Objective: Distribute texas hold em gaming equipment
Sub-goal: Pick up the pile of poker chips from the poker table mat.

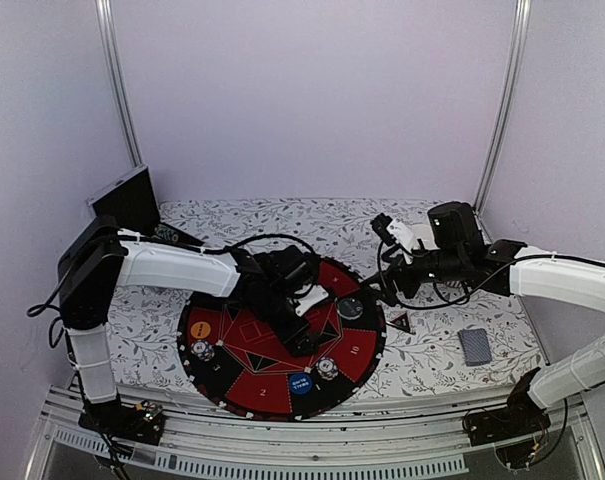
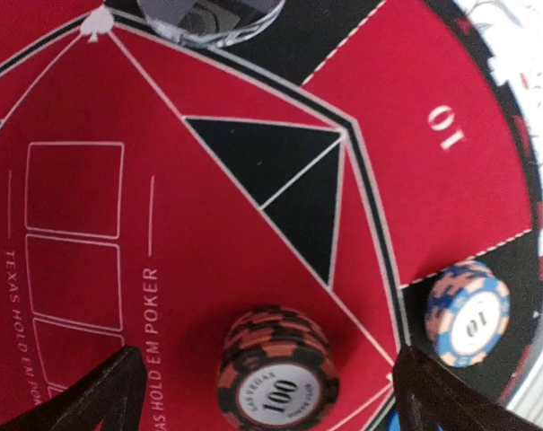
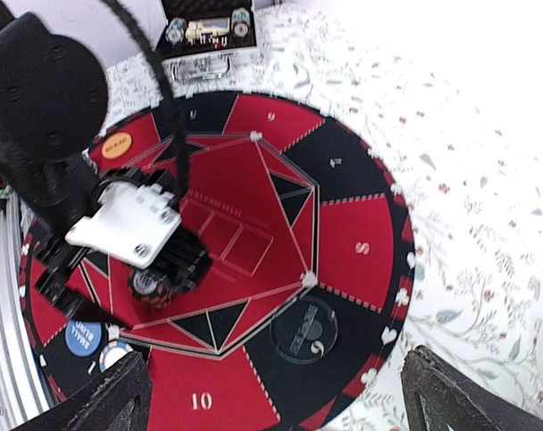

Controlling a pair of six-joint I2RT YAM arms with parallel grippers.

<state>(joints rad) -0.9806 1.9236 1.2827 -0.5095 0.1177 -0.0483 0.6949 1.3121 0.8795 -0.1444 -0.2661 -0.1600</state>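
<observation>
The table [image 1: 452, 375], under a flowered cloth, has walls on three sides and a metal rail along its near edge. The cloth is bare behind the round red-and-black poker mat [image 1: 357, 355], whose near edge almost meets the rail. The left arm [image 1: 172, 268] reaches across the mat's left half. The right arm [image 1: 567, 280] comes in over the right side of the table. An open case [image 1: 132, 205] fills the back left corner. The left fingers [image 2: 100, 395] stand wide over the mat's red centre, with a black-and-orange chip stack [image 2: 275, 377] between them, touching neither. The right fingers [image 3: 459, 395] are wide too and hold nothing, hanging above the mat's right rim. A card deck [image 1: 474, 346] lies on the cloth to the right. On the mat are a clear round disc [image 1: 350, 307], a blue button [image 1: 300, 382], an orange button [image 1: 201, 328] and two blue-white chip [image 2: 468, 316] stacks. A small triangle marker [image 1: 401, 322] lies just off the rim.
</observation>
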